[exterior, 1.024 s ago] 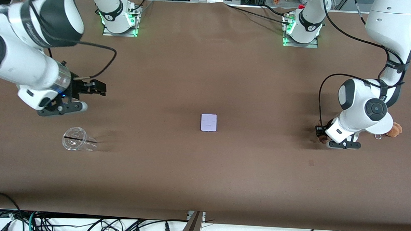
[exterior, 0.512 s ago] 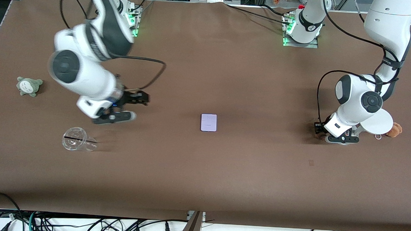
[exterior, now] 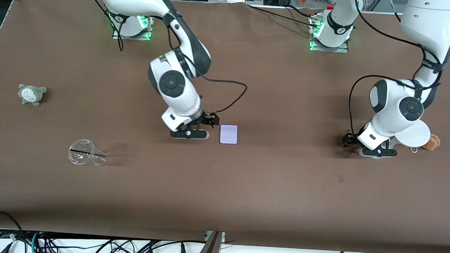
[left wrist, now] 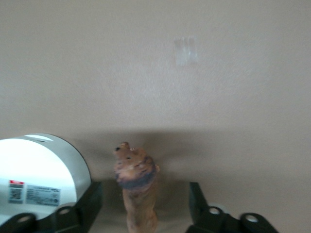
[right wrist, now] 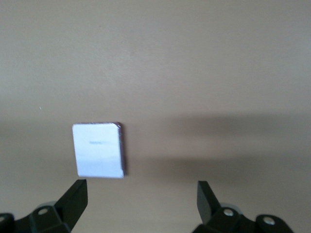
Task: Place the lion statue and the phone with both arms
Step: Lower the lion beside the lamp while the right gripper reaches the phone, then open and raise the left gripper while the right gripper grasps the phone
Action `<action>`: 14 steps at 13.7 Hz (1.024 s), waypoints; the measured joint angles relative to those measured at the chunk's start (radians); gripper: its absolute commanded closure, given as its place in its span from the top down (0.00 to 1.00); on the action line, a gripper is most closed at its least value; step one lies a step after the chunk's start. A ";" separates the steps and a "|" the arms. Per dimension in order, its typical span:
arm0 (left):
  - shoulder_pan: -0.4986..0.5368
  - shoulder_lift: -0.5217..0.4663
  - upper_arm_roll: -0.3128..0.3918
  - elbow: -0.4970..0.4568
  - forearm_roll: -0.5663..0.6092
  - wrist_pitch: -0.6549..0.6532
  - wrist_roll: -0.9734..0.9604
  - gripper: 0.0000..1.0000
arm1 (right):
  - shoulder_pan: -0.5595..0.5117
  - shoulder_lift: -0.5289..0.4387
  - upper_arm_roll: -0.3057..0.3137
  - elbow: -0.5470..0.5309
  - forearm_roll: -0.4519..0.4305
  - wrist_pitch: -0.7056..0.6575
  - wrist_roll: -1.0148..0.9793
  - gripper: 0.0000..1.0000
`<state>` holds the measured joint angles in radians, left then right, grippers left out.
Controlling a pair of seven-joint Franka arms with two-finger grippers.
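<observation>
Swung in from the right arm's end since a second ago: right gripper (exterior: 206, 129), fingers spread, just beside the phone (exterior: 228, 134) lying flat mid-table, not yet straddling it. Lion statue (left wrist: 137, 182) standing between left gripper's (exterior: 353, 146) spread fingers, ready for pinching.

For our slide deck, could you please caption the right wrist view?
Right gripper, fingers open, above the brown table, with the phone lying flat just off-centre of its jaws.

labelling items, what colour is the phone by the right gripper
Pale lavender-white phone, faint line marks on its face; clearest in the front view.
</observation>
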<state>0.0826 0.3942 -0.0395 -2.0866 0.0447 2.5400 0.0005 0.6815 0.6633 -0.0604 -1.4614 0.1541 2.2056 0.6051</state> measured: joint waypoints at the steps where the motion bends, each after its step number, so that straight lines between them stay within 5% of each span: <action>1: 0.000 -0.016 -0.003 0.023 0.000 -0.054 -0.003 1.00 | 0.012 0.033 0.000 0.023 0.000 0.027 0.036 1.00; 7: -0.007 -0.085 -0.056 0.319 0.000 -0.550 -0.150 1.00 | 0.106 0.218 -0.004 0.125 -0.003 0.170 0.226 1.00; 14: -0.011 -0.129 -0.060 0.662 0.000 -0.947 -0.162 1.00 | 0.123 0.246 -0.008 0.144 -0.059 0.171 0.385 1.00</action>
<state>0.0717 0.2652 -0.0991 -1.4248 0.0444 1.5929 -0.1618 0.8050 0.9096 -0.0683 -1.3175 0.0955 2.3770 0.9905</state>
